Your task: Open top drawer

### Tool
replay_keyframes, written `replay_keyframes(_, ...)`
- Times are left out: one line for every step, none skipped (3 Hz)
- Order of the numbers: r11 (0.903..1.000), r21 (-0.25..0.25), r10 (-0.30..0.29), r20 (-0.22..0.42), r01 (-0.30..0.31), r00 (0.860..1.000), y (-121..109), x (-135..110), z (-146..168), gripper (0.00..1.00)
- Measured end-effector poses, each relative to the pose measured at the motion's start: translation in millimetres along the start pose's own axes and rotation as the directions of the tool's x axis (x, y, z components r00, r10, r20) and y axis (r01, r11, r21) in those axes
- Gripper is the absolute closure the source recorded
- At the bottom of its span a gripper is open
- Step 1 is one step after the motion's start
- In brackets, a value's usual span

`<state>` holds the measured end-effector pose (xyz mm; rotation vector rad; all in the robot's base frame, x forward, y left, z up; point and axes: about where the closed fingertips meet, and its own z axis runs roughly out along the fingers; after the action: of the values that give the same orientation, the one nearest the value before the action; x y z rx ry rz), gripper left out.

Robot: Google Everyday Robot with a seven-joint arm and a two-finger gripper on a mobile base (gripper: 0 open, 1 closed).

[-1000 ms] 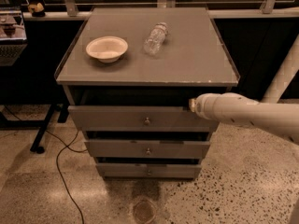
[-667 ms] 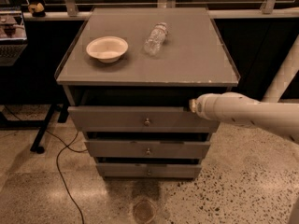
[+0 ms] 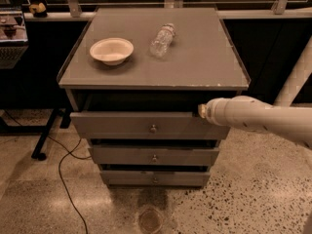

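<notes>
Progress: the top drawer is partly out. Its front stands forward of the cabinet top, and a dark gap shows behind its upper edge. I judge the opening begun but not finished.
Left to do: by my reckoning, more outward travel until the inside shows properly.
My pincer: the gripper sits at the upper right edge of the drawer front, at or against it. I cannot tell whether it is released or clenched.
Drawer front: flat, matte grey wood, a broad rectangle with a small round metal knob at its centre, well apart from my pincer.
Lower drawers: the same grey wood, narrower and shorter-fronted.
Cabinet top: a smooth grey slab.
On it: a shallow pale bowl, round and matte, and a clear, ribbed plastic bottle lying on its side.
Floor: speckled, polished stone.
</notes>
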<state>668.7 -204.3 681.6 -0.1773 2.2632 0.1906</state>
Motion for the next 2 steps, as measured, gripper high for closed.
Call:
replay_keyframes(0.9993,0.003,0.038,-0.059,-0.038,0.998,-11.2,14.3,-17.9,1.0)
replay_keyframes(0.9994,-0.003,0.034,-0.069,-0.034,0.997,-7.9,16.1,-16.5,1.0)
